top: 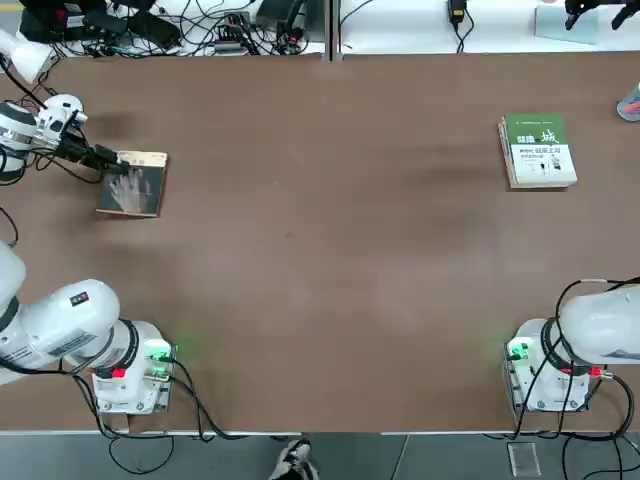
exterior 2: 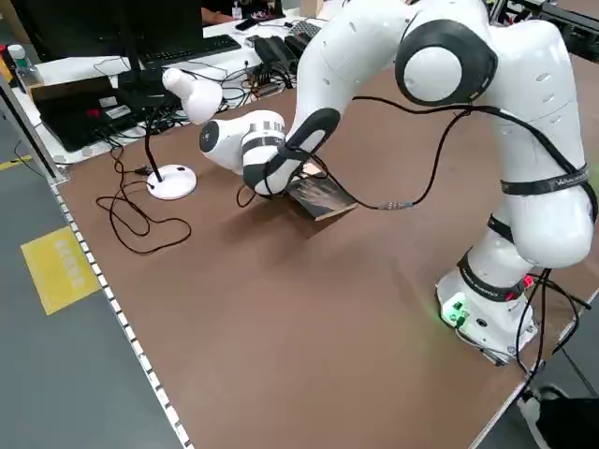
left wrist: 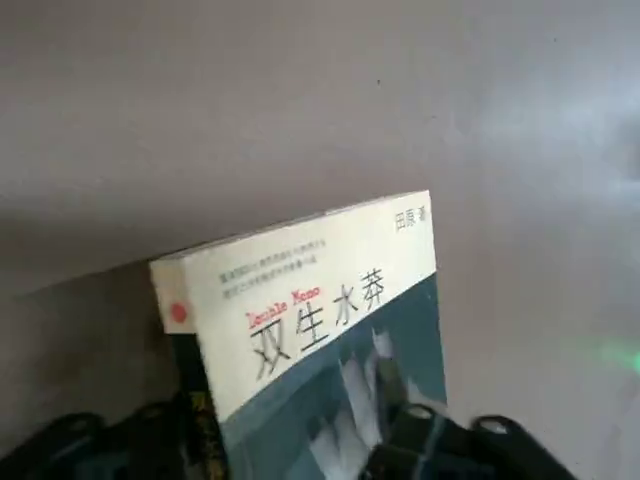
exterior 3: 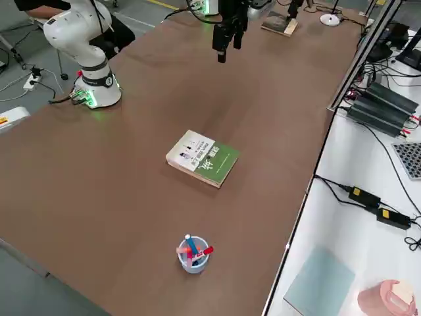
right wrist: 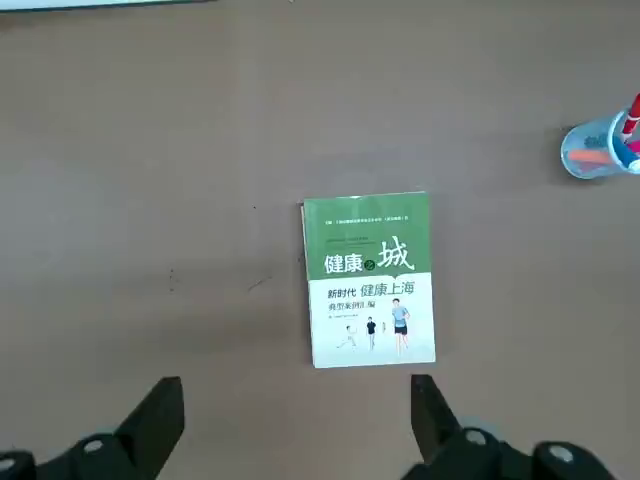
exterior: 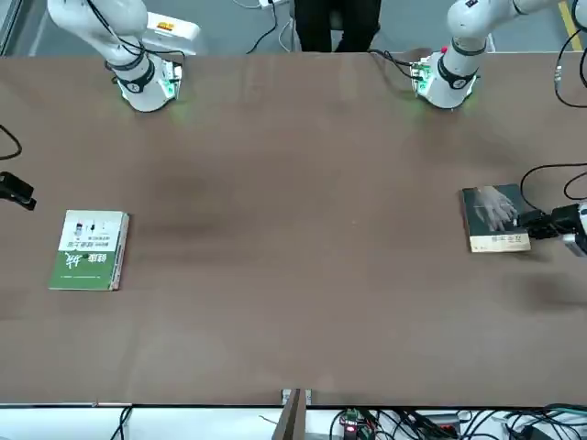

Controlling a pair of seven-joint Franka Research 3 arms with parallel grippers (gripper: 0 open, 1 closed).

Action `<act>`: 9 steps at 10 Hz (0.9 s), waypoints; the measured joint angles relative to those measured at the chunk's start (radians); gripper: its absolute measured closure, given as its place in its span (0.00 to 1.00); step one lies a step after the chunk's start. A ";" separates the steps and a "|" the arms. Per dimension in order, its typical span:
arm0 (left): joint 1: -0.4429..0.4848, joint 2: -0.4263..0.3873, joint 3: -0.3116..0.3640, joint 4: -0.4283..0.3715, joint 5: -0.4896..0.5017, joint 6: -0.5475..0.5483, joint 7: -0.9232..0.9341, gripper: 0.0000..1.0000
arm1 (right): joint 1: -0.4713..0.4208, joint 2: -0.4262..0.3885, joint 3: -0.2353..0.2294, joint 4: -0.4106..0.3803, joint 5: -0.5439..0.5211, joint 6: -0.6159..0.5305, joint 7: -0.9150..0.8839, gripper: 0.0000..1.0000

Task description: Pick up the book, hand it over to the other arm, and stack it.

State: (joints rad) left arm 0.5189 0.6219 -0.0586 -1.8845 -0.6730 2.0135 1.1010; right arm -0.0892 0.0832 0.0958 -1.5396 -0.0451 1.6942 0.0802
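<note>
Small paperback book (top: 133,184) at far-left of brown table (top: 320,250), lying nearly flat, cover up. Long axis running roughly toward/away from robot in top view, slightly skewed; tan title band at far end, pale hand picture below it on dark grey-green cover. Readable on band in left wrist view: large "双生水莽", red "Double Meno" above it, smaller unreadable lines, red dot on spine.

Left gripper (top: 112,160) low and tilted, reaching in from book's left edge near tan-band corner. One black finger (left wrist: 425,440) over cover, other side at spine in left wrist view; jaws partly narrowed around book edge, firm pinch or not: cannot tell. Book right at fingertips, extending away from them.

Right gripper (right wrist: 295,415) well apart, hanging above second book (right wrist: 369,279), fingers spread wide, nothing between. Green-and-white cover reads "健康城", "新时代 健康上海". Cup of pens (right wrist: 600,150) near that book.
</note>
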 joint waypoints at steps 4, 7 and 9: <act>0.001 0.004 0.000 0.006 0.000 0.000 0.019 0.72 | 0.000 0.000 0.000 0.000 0.000 0.000 0.000 0.00; 0.002 0.004 0.000 0.008 0.000 0.000 0.019 0.78 | 0.000 0.000 0.000 0.000 0.000 0.000 0.000 0.00; 0.001 0.004 0.000 0.008 0.000 -0.001 0.019 0.81 | 0.000 0.000 0.000 0.000 0.000 0.000 0.000 0.00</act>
State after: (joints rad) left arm 0.5203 0.6263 -0.0587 -1.8760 -0.6732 2.0120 1.1202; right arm -0.0892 0.0832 0.0958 -1.5396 -0.0451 1.6942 0.0802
